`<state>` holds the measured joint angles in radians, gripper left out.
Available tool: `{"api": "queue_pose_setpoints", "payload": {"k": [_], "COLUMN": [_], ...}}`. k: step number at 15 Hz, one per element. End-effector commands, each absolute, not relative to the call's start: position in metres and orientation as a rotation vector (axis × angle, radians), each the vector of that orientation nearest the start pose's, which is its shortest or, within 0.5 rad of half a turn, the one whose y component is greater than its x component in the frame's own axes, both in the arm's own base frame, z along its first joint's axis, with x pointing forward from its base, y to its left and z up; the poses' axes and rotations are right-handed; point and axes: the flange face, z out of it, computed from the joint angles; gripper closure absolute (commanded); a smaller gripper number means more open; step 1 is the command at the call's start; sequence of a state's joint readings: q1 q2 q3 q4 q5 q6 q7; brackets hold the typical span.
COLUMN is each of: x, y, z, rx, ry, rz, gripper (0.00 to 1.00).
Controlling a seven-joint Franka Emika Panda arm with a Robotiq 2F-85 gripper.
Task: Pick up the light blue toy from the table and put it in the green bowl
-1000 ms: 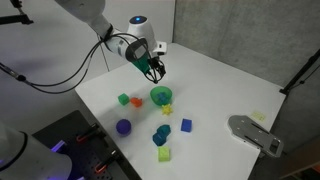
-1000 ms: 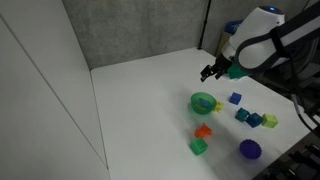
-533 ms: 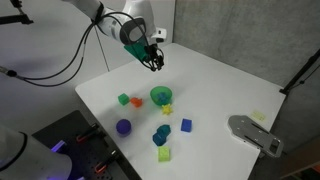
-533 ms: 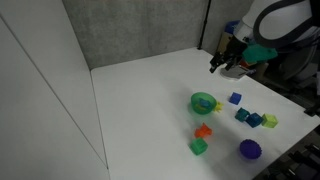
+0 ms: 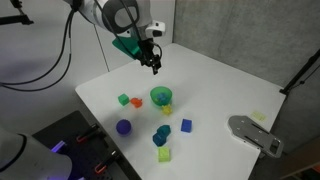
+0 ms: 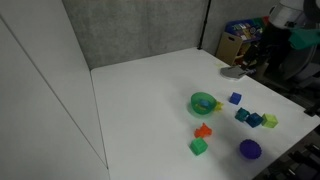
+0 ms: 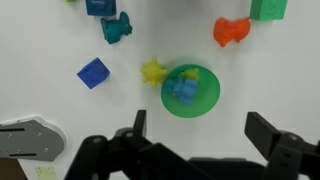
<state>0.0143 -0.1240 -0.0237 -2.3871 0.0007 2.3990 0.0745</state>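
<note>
Since the light blue toy (image 7: 183, 87) already sits inside the green bowl (image 7: 209, 103), I judge the job done, with only a clean retreat left.

In the wrist view, the bowl lies just above the middle of the frame with the toy at its centre. My jaws come in from the bottom edge, spread wide and holding nothing. The toy lies straight ahead of them toward the top of the frame, a little left of their midline and well apart. It looks chunky, and I can pick out no long axis. A yellow toy (image 7: 153, 72) sits just beside the bowl's upper-left rim.

In an exterior view, the jaws hang above the desk (image 5: 230, 80), up and left of the bowl (image 5: 160, 101). The toy inside is too small to make out.

In an exterior view, the bowl (image 6: 200, 108) sits right of centre. The jaws, at upper right, are blurred beyond reading.
</note>
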Motion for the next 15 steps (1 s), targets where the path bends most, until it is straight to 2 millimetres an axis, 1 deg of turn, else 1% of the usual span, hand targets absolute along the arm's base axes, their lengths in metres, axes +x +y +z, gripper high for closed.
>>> {"api": "queue_pose_setpoints", "payload": {"k": [1,3,6,8,10,12,15], "x": [0.443,0.424,0.405,0.396,0.392,0.390,0.390], "y": [-0.025,-0.036,-0.049,-0.052,-0.053,-0.052,-0.052], "z": [0.418,0.443,0.486,0.515,0.539,0.555,0.567], "rx": [-3.131,-3.125,-3.124,-3.126,-3.135,-3.138,-3.140], "ry": [0.053,0.036,0.028,0.051,0.073,0.074,0.071], "rz": [-0.160,-0.129,-0.089,-0.087,-0.093,-0.101,-0.109], "gripper": [0.00,0.00,0.00,0.00,0.00,0.00,0.00]}}
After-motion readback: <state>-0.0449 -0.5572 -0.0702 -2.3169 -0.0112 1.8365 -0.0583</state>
